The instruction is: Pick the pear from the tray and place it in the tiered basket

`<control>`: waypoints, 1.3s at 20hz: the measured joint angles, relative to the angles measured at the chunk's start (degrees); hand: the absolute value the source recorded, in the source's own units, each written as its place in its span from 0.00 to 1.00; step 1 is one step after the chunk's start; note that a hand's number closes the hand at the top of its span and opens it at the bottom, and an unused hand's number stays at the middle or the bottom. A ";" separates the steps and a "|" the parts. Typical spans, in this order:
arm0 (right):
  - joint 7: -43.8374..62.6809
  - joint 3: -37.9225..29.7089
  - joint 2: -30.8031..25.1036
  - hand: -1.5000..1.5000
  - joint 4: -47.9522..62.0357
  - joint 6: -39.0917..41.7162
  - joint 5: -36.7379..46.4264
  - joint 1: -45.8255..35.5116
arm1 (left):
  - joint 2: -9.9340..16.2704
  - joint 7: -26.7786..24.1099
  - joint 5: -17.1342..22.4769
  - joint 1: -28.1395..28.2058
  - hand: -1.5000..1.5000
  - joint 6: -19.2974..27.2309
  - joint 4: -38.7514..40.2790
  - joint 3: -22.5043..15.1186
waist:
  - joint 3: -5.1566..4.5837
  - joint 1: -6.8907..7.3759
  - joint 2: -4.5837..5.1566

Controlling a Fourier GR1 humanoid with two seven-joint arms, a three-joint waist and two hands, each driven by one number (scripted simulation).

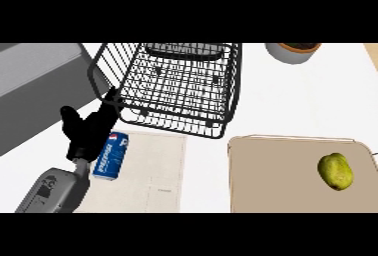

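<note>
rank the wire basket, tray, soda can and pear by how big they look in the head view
1. wire basket, though it stands taller, so nearness to the camera may inflate it
2. tray, partly cut off by the view's lower edge
3. soda can
4. pear, which looks a little smaller than the can

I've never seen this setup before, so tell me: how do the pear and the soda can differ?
The pear is yellow-green and rounded; the soda can is blue and cylindrical with lettering. The pear lies on the tan tray at the right; the can lies on its side on a pale mat at the left. The left robot hand is beside the can; no hand is near the pear. Both are outside the wire basket.
</note>
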 measured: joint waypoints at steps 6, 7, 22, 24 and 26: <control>16.37 -0.78 -0.21 0.00 1.02 5.51 10.54 -7.35 | -0.14 0.36 -0.44 0.04 0.50 -0.21 0.33 0.13 | 0.11 -0.07 -0.38; 19.02 -0.68 0.20 0.00 1.36 6.72 12.74 -8.97 | -0.23 0.22 -0.42 0.26 0.50 -0.18 0.43 0.35 | 0.15 -0.28 -0.53; 40.45 -3.19 11.95 0.00 7.85 21.58 42.42 -29.19 | -0.48 -0.83 -1.35 3.86 0.50 -0.97 -0.42 3.25 | 0.47 -3.41 -1.83; 40.45 -3.05 12.77 0.00 8.73 21.73 44.09 -29.49 | -0.37 0.51 -1.38 4.11 0.50 -0.99 -1.17 3.53 | 0.41 -3.61 -1.80; 39.44 -4.07 13.21 0.00 10.06 21.15 43.45 -29.64 | -0.51 0.43 -1.29 4.50 0.50 -1.52 -1.36 3.96 | 0.45 -3.79 -1.86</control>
